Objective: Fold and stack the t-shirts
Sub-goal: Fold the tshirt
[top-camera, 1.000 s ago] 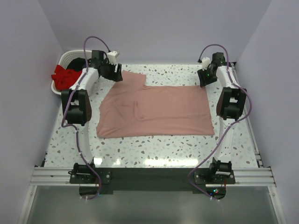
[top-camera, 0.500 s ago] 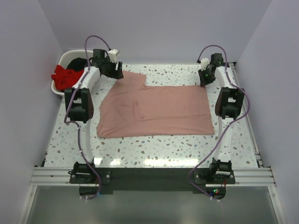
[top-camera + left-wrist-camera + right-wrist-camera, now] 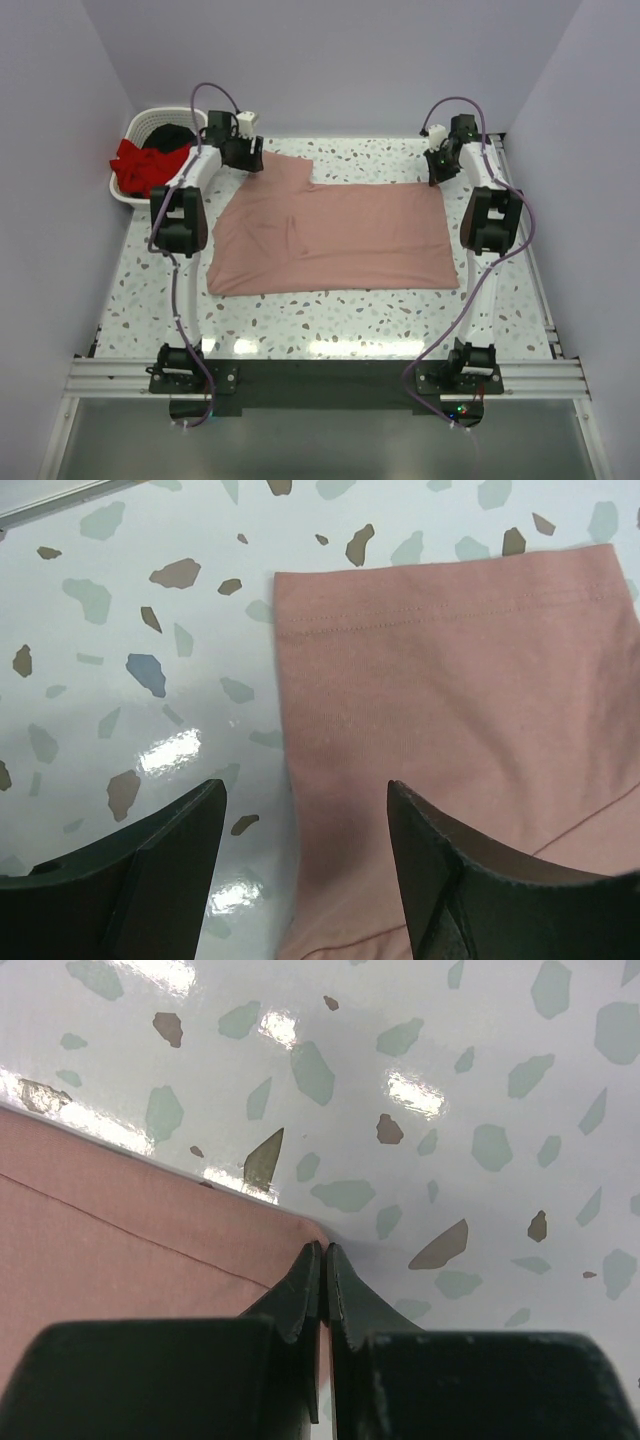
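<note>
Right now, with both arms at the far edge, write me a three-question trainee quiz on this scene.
1. True or false: the left gripper is shut on the pink t-shirt.
2. Where does the red t-shirt lie? A in the white basket; B folded on the pink t-shirt; C in the right gripper.
3. Which corner of the pink t-shirt does the right gripper pinch?
Key: 1 false, its jaws stand open over the sleeve; 2 A; 3 the far right corner.

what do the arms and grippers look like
Both arms, left arm and right arm, have white links, black joint housings and looping purple cables. The left gripper and right gripper have matte black, wedge-shaped fingers.
</note>
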Robot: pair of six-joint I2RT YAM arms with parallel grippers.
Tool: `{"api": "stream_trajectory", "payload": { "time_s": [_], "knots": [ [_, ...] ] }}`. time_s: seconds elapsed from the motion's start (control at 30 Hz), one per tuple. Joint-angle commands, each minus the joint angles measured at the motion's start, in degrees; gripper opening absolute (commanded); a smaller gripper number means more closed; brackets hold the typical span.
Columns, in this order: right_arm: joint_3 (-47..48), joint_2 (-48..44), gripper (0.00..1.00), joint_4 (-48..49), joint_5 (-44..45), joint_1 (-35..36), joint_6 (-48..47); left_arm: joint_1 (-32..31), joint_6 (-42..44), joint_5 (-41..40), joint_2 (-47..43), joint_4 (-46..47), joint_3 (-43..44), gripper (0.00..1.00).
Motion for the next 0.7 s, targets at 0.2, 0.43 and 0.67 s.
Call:
{"api": "stream_trajectory", "payload": {
  "time_s": [0.2,0.43,0.67],
  "knots": [
    [-1.72,-0.85,0.0,-3.54,-0.02,-0.1,-0.41,-2.64,2.43,-5.08,6.28,2.68,7.87,0.65],
    [-1.11,-0.67,0.0,-3.97,0.51,-0.1,-0.76,-3.52,4.8,-6.49,10.16,3.11,10.96,0.62],
    [-0.49,-0.67,0.0,-4.67,0.86,-0.1,-1.03,-3.52,5.07,-1.48,12.97,4.26,13.33,0.42]
  ]
}}
